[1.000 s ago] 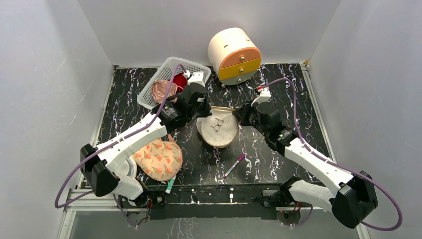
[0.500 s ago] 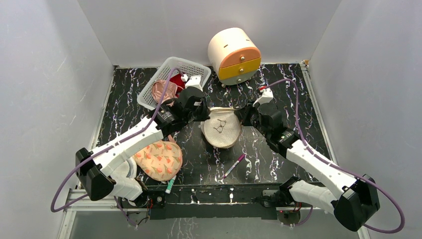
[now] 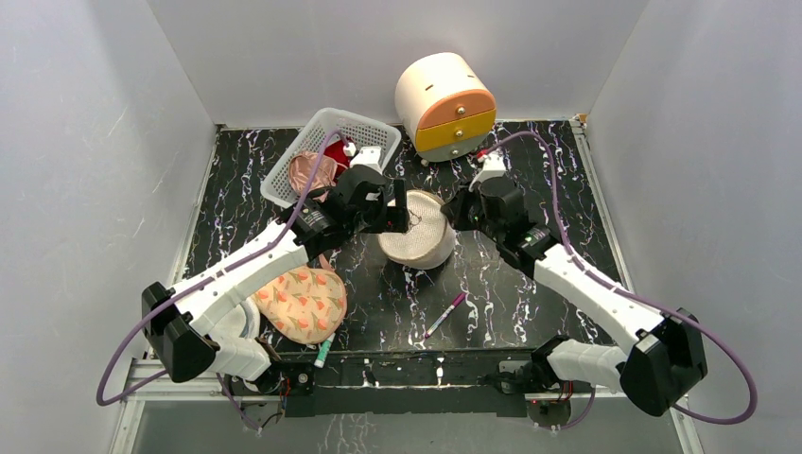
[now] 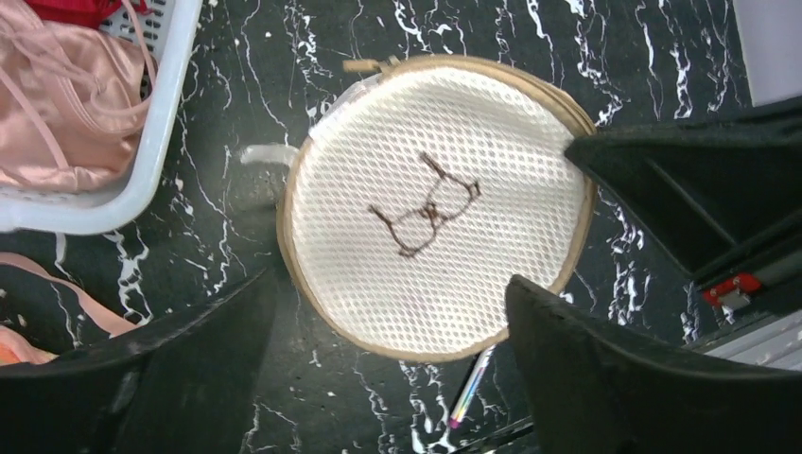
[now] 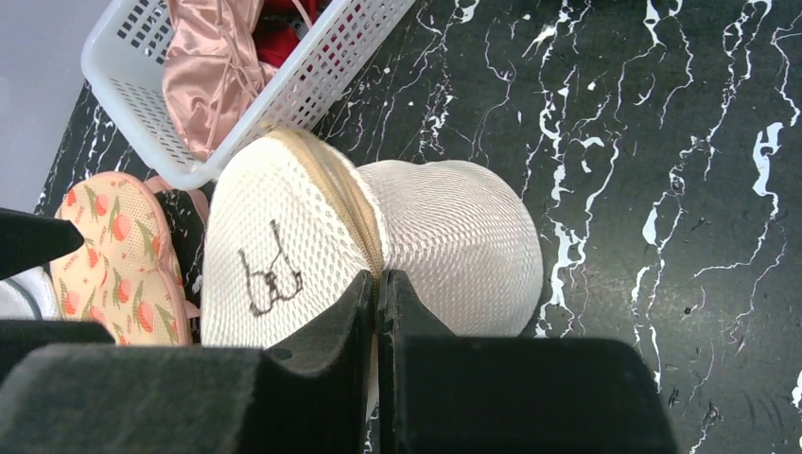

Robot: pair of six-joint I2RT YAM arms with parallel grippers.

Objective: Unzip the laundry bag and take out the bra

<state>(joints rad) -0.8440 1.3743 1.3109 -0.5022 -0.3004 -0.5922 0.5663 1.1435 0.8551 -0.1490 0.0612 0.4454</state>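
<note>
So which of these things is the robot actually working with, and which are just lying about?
Part of the job: laundry bag; right fingers, shut on its rim; left fingers, open beside it.
Just lying about: white basket of clothes; peach floral pad; round drawer box; purple pen.

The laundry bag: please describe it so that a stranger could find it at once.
On the black marble table, look at the middle, beside the white basket. The laundry bag is a round cream mesh drum; only it carries a dark bra drawing on its flat face.
</note>
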